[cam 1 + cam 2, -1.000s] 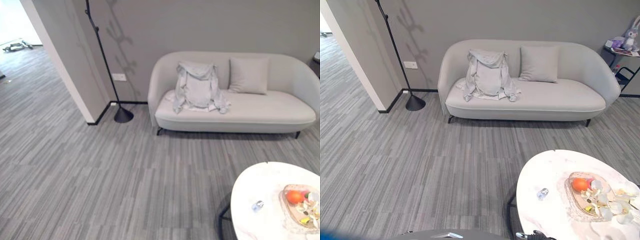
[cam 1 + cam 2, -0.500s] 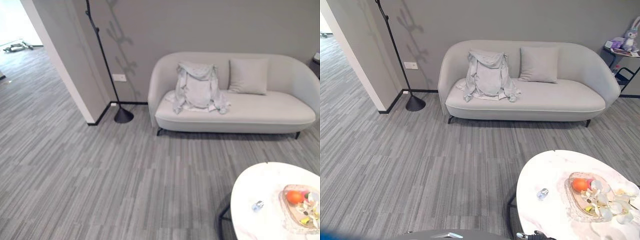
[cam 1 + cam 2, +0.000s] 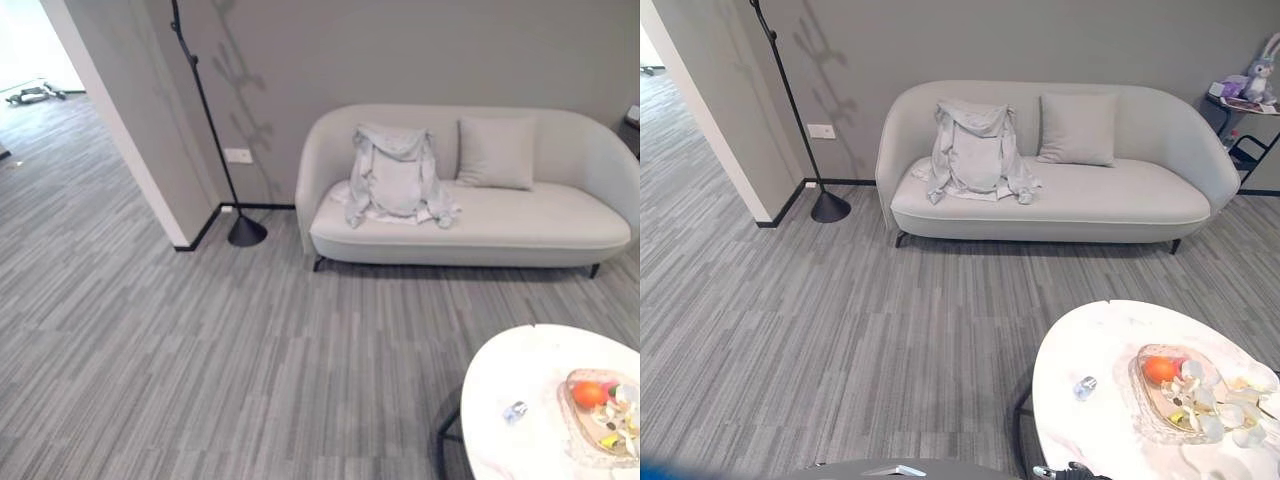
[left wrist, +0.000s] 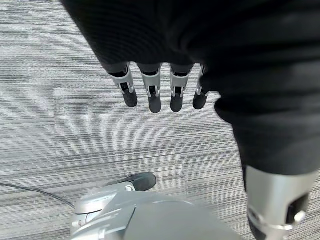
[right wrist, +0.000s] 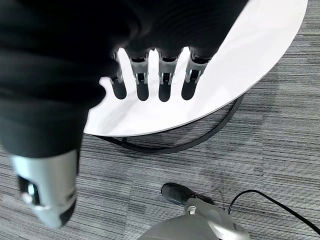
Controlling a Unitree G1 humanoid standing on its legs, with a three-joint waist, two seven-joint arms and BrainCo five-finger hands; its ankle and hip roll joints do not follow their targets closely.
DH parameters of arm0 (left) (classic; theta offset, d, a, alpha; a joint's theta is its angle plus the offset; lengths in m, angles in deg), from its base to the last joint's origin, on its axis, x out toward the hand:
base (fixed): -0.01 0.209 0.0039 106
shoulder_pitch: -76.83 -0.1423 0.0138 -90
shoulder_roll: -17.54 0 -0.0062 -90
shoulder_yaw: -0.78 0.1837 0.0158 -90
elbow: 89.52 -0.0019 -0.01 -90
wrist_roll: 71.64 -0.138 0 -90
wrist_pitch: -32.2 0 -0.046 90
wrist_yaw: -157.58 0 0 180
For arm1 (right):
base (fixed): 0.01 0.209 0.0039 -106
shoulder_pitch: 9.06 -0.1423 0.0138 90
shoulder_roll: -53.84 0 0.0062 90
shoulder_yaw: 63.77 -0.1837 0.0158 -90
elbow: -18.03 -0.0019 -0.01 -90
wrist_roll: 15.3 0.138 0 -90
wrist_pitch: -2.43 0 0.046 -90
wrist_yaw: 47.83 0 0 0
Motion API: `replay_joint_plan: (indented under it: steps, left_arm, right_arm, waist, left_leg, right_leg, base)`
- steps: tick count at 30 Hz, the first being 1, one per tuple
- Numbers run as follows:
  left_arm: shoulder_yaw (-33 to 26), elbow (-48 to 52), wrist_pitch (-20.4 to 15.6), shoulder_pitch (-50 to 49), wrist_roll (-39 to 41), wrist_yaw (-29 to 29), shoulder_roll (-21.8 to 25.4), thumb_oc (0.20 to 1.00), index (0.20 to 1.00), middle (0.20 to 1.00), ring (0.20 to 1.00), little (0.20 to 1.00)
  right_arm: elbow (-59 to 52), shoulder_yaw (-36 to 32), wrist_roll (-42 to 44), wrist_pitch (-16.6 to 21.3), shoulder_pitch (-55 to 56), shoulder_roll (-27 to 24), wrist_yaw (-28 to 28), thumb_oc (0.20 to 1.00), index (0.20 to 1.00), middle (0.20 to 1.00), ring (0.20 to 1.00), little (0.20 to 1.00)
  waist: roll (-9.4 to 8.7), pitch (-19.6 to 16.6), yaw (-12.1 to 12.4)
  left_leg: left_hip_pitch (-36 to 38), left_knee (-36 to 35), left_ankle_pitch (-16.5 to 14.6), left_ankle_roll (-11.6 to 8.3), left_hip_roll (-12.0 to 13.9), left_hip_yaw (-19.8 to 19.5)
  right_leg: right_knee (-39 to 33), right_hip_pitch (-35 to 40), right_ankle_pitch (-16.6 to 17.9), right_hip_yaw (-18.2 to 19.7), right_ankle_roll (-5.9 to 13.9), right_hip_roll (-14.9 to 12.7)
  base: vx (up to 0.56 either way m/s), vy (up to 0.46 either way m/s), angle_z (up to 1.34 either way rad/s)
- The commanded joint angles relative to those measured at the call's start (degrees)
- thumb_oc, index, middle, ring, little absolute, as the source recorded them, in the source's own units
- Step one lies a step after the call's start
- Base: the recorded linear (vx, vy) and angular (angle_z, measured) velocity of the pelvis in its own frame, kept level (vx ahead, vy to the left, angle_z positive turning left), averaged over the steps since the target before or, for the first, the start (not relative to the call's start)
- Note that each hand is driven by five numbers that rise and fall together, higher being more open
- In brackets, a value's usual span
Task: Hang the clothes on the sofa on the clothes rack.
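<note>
A pale grey garment (image 3: 397, 183) is draped over the backrest and seat of the light sofa (image 3: 520, 225), at its left end. The clothes rack (image 3: 206, 110) is a thin black pole on a round base (image 3: 247, 231), left of the sofa by the wall corner. My left hand (image 4: 157, 92) hangs over the striped carpet with its fingers straight and nothing in it. My right hand (image 5: 152, 80) hangs beside the round white table (image 5: 235, 65), fingers straight and holding nothing. Both hands are far from the sofa.
A square cushion (image 3: 497, 152) leans on the sofa back to the right of the garment. The white round table (image 3: 1110, 400) at my lower right carries a tray of fruit (image 3: 1185, 392) and a small object (image 3: 1084, 386). A side shelf with a plush toy (image 3: 1261, 72) stands far right.
</note>
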Motion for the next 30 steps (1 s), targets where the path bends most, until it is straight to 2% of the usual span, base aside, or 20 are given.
replay_joint_plan:
  steps: [1, 2, 5, 6, 7, 9, 10, 12, 13, 15, 17, 19, 21, 22, 24, 25, 28, 29, 30]
  left_arm:
    - [0.53, -2.66, -0.64, 5.22, 0.30, -0.59, 0.83, 1.000, 1.000, 1.000, 1.000, 1.000]
    - [0.29, -2.29, -0.70, 5.89, 1.18, -0.59, 1.36, 1.000, 1.000, 1.000, 1.000, 1.000]
    - [-0.08, -1.89, -0.78, 6.73, 2.40, -0.45, 2.04, 1.000, 1.000, 1.000, 1.000, 1.000]
    - [-0.08, -1.89, -0.78, 6.74, 2.41, -0.45, 2.05, 1.000, 1.000, 1.000, 1.000, 1.000]
    - [0.11, -1.18, -0.90, 7.58, 3.65, -0.60, 2.20, 1.000, 1.000, 1.000, 1.000, 1.000]
    - [-0.10, -1.41, -1.08, 7.80, 4.58, -1.07, 2.02, 1.000, 1.000, 1.000, 1.000, 1.000]
    - [-0.60, -1.18, -1.36, 7.85, 6.37, -1.32, 1.59, 1.000, 1.000, 1.000, 1.000, 1.000]
    - [-0.76, -1.01, -1.46, 7.76, 6.86, -1.42, 1.42, 1.000, 1.000, 1.000, 1.000, 1.000]
    - [-0.67, -0.90, -1.46, 7.73, 6.72, -1.31, 1.25, 1.000, 1.000, 1.000, 1.000, 1.000]
    - [-0.31, -0.64, -1.57, 7.64, 6.17, -1.19, 1.10, 1.000, 1.000, 1.000, 1.000, 1.000]
    - [0.15, -0.39, -1.88, 7.84, 5.78, -0.99, 1.13, 1.000, 1.000, 1.000, 1.000, 1.000]
    - [0.44, -0.65, -2.01, 7.98, 5.47, -1.12, 1.16, 1.000, 1.000, 1.000, 1.000, 1.000]
    - [-0.13, -1.51, -1.72, 7.08, 4.74, -0.97, 1.29, 1.000, 1.000, 1.000, 1.000, 1.000]
    - [-0.45, -1.92, -1.56, 6.53, 4.18, -1.03, 1.46, 1.000, 1.000, 1.000, 1.000, 1.000]
    - [-1.02, -2.20, -1.58, 5.99, 3.79, -0.99, 1.99, 1.000, 1.000, 1.000, 1.000, 1.000]
    - [-1.02, -2.20, -1.58, 5.99, 3.79, -0.99, 1.99, 1.000, 1.000, 1.000, 1.000, 1.000]
    - [-2.25, -2.67, -1.27, 5.49, 3.32, -1.04, 3.06, 1.000, 1.000, 1.000, 1.000, 1.000]
    - [-2.25, -2.67, -1.27, 5.48, 3.32, -1.04, 3.08, 1.000, 1.000, 1.000, 1.000, 1.000]
    - [-2.50, -2.29, -1.12, 5.52, 3.54, -0.96, 3.45, 1.000, 1.000, 1.000, 1.000, 1.000]
  right_arm:
    - [0.51, 0.58, 1.48, 0.57, -3.42, -2.17, -0.45, 1.000, 1.000, 1.000, 1.000, 1.000]
    - [0.28, 0.97, 1.24, 0.48, -4.32, -2.30, -0.53, 1.000, 1.000, 1.000, 1.000, 1.000]
    - [-0.12, 1.11, 1.86, 0.65, -5.42, -2.66, -0.73, 1.000, 1.000, 1.000, 1.000, 1.000]
    - [-0.11, 1.11, 1.86, 0.66, -5.43, -2.66, -0.73, 1.000, 1.000, 1.000, 1.000, 1.000]
    - [-0.47, 0.96, 2.79, 0.93, -6.15, -3.36, -1.07, 1.000, 1.000, 1.000, 1.000, 1.000]
    - [-0.35, 0.61, 3.20, 0.99, -6.43, -3.85, -1.38, 1.000, 1.000, 1.000, 1.000, 1.000]
    - [-0.64, 0.30, 3.60, 1.06, -6.38, -4.06, -1.66, 1.000, 1.000, 1.000, 1.000, 1.000]
    - [-0.85, 0.24, 3.75, 1.17, -6.34, -4.06, -1.67, 1.000, 1.000, 1.000, 1.000, 1.000]
    - [-0.93, 0.31, 3.60, 1.11, -6.30, -4.05, -1.70, 1.000, 1.000, 1.000, 1.000, 1.000]
    - [-1.21, 0.96, 3.28, 1.26, -6.45, -4.08, -1.79, 1.000, 1.000, 1.000, 1.000, 1.000]
    - [-1.53, 1.62, 3.34, 1.60, -7.10, -4.08, -2.17, 1.000, 1.000, 1.000, 1.000, 1.000]
    - [-1.24, 1.66, 3.44, 1.89, -7.57, -3.82, -2.37, 1.000, 1.000, 1.000, 1.000, 1.000]
    - [-1.42, 1.83, 2.73, 1.78, -7.70, -3.12, -2.00, 1.000, 1.000, 1.000, 1.000, 1.000]
    - [-1.40, 1.87, 2.32, 1.60, -7.52, -2.73, -1.82, 1.000, 1.000, 1.000, 1.000, 1.000]
    - [-1.58, 2.01, 1.85, 1.48, -7.64, -2.16, -1.73, 1.000, 1.000, 1.000, 1.000, 1.000]
    - [-1.58, 2.01, 1.85, 1.48, -7.64, -2.16, -1.73, 1.000, 1.000, 1.000, 1.000, 1.000]
    - [-1.39, 2.24, 0.67, 0.99, -7.78, -1.35, -0.78, 1.000, 1.000, 1.000, 1.000, 1.000]
    - [-1.39, 2.24, 0.67, 0.99, -7.77, -1.34, -0.78, 1.000, 1.000, 1.000, 1.000, 1.000]
    - [-1.38, 2.39, 0.22, 0.88, -7.73, -1.22, -0.50, 1.000, 1.000, 1.000, 1.000, 1.000]
  waist:
    - [0.85, 2.58, -0.44]
    - [0.58, 3.99, -0.28]
    - [-0.68, 6.30, 0.18]
    - [-0.67, 6.20, 0.15]
    - [-1.24, 8.14, 0.78]
    - [-1.68, 8.79, 0.72]
    - [-1.42, 8.82, 0.58]
    - [-1.29, 8.59, 0.67]
    - [-0.95, 8.29, 0.82]
    - [-0.10, 7.91, 1.70]
    - [0.26, 7.93, 2.72]
    - [0.56, 7.74, 3.64]
    - [0.73, 6.48, 4.36]
    - [0.73, 5.84, 4.49]
    - [0.38, 4.83, 4.91]
    - [0.38, 4.83, 4.91]
    - [-1.10, 2.68, 5.68]
    - [-1.15, 2.69, 5.71]
    - [-1.35, 2.06, 6.04]
  left_leg:
    - [2.46, 0.62, -3.73, -4.86, 3.13, -2.51]
    - [1.71, 0.82, -2.98, -4.88, 3.73, -3.32]
    - [-4.93, 10.26, -4.39, -5.36, 3.58, -3.67]
    - [-5.21, 10.55, -4.52, -5.36, 3.59, -3.70]
    - [-10.59, 17.76, -4.46, -5.15, 2.25, -5.64]
    - [-13.39, 22.68, -4.01, -4.91, 1.77, -6.95]
    - [-14.90, 21.05, -4.23, -4.31, 1.78, -6.60]
    - [-15.01, 18.38, -3.56, -4.35, 1.31, -6.53]
    - [-15.46, 15.87, -2.10, -4.50, 1.17, -6.37]
    - [-17.92, 7.89, 2.99, -5.07, 0.91, -5.91]
    - [-22.28, 1.59, 5.59, -5.85, -0.47, -5.01]
    - [-26.25, 0.62, 6.78, -7.01, -1.30, -4.51]
    - [-25.41, 0.62, 7.67, -6.82, -0.52, -5.19]
    - [-24.64, 0.62, 9.13, -6.87, -0.17, -5.46]
    - [-23.12, 0.62, 10.87, -6.50, 0.48, -4.46]
    - [-23.11, 0.62, 10.87, -6.50, 0.48, -4.45]
    - [-20.26, 0.62, 8.89, -4.81, -0.01, -2.42]
    - [-20.22, 0.63, 8.86, -4.80, -0.04, -2.36]
    - [-18.85, 1.03, 7.22, -3.73, -0.70, -1.99]
  right_leg:
    - [0.98, -0.51, -1.81, 1.10, 7.69, -2.77]
    - [0.98, -1.26, -1.40, 1.49, 7.30, -2.41]
    - [2.07, -2.89, -1.43, 1.75, 6.29, -2.26]
    - [2.11, -3.04, -1.44, 1.72, 6.29, -2.26]
    - [3.14, -4.17, -1.50, 1.67, 5.73, -2.46]
    - [3.63, -4.73, -1.74, 1.48, 5.16, -2.68]
    - [3.47, -4.66, -2.36, 1.13, 5.22, -2.44]
    - [3.04, -4.30, -2.54, 1.18, 5.37, -2.03]
    - [2.52, -3.89, -2.78, 1.17, 5.43, -1.44]
    - [1.24, -2.64, -3.90, 1.70, 5.40, 0.08]
    - [0.98, -1.70, -5.41, 3.09, 5.23, 1.15]
    - [0.98, -0.28, -6.78, 4.93, 5.12, 2.08]
    - [0.98, 1.18, -7.91, 6.40, 5.30, 2.57]
    - [0.98, 1.65, -8.16, 6.74, 5.29, 2.48]
    - [0.98, 2.42, -8.90, 6.97, 5.74, 1.45]
    - [0.98, 2.43, -8.91, 6.98, 5.74, 1.45]
    - [3.32, 3.13, -7.97, 6.80, 7.90, -2.28]
    - [3.35, 3.14, -8.01, 6.83, 7.91, -2.33]
    - [7.39, 2.13, -7.24, 6.37, 8.91, -3.95]
  base:
    - [-0.02, -0.119, 0.01]
    - [-0.07, -0.151, 0.01]
    - [-0.10, -0.135, 0.03]
    - [-0.12, -0.133, 0.03]
    - [-0.09, -0.128, 0.08]
    - [0.00, -0.098, 0.03]
    - [0.08, -0.017, -0.14]
    - [0.14, 0.012, -0.07]
    - [0.21, 0.033, 0.09]
    - [0.22, 0.049, 0.17]
    - [0.25, 0.065, 0.07]
    - [0.27, 0.093, -0.12]
    - [0.33, 0.144, -0.62]
    - [0.36, 0.181, -0.98]
    - [0.30, 0.165, -0.84]
    - [0.38, 0.224, -0.35]
    - [0.37, 0.222, -0.04]
    - [0.32, 0.209, -0.41]
    - [0.29, 0.208, -0.44]
